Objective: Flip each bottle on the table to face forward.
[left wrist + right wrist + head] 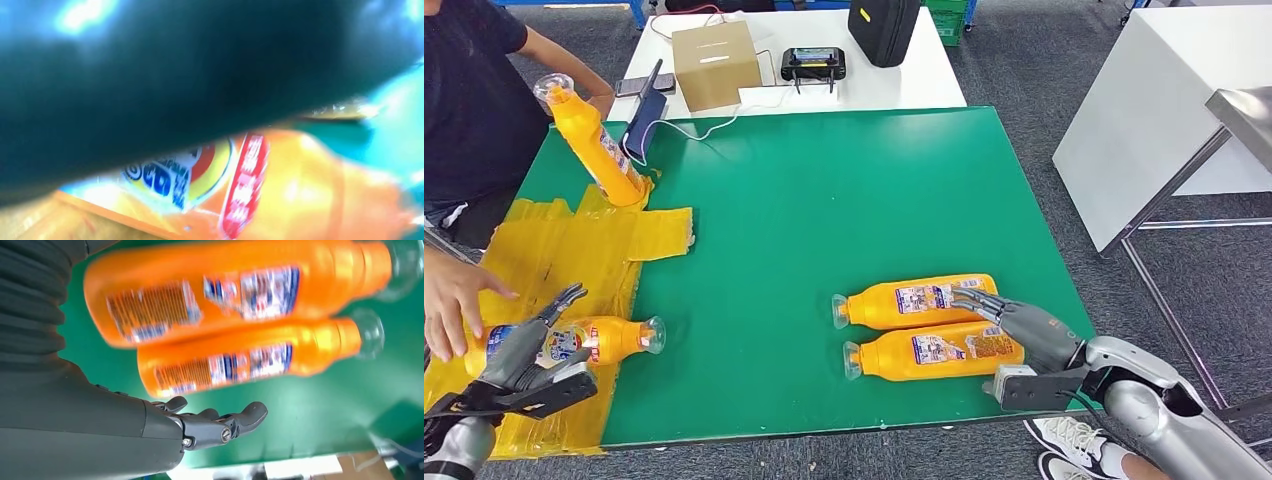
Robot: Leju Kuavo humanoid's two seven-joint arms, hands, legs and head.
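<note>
Head view: green bench (824, 210) with a yellow taped patch (554, 250) at its left side; two orange bottles lying side by side at near right, caps to the left, labels with small print facing up; far bottle (916, 299) just beside near bottle (934, 351), apparently touching along their lengths; right hand (1024, 325) at their right ends, fingers (976, 301) stretched out across the far bottle's base end, nothing gripped; third bottle (589, 338) lying on the yellow patch at near left, cap to the right, colourful label up; left hand (529, 345) laid over its base end, fingers apart, whether actually gripping cannot be told; a person's hand (454, 295) touching the same bottle's left end; fourth bottle (592, 142) at far left, tilted, standing on the patch's far corner; cardboard box (715, 62), handheld controller (814, 64) and black case (882, 28) on a white table beyond.

Left wrist view: blurred, dark hand close over the third bottle (280, 195); red and blue label visible; grip not discernible.

Right wrist view: both bottles side by side on green, near bottle (240, 287) and far bottle (245, 360); right hand's fingers (220, 422) extended and apart, just beside the far bottle, holding nothing.
</note>
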